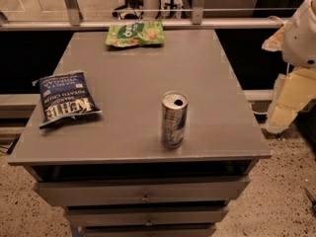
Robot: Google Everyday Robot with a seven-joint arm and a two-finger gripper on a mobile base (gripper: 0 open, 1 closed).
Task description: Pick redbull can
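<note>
The redbull can (pixel 174 120) stands upright on the grey cabinet top (pixel 148 78), near its front edge and right of the middle. It is slim and silver-and-blue, with a shiny pull-tab top. My gripper (pixel 284 110) hangs at the right edge of the view, off the cabinet's right side. It is well clear of the can, to its right and higher than it. It holds nothing that I can see.
A blue chip bag (pixel 66 98) lies flat at the left of the top. A green snack bag (pixel 136 33) lies at the far edge. Drawers (pixel 143 194) sit below the front edge. A rail (pixel 148 23) runs behind the cabinet.
</note>
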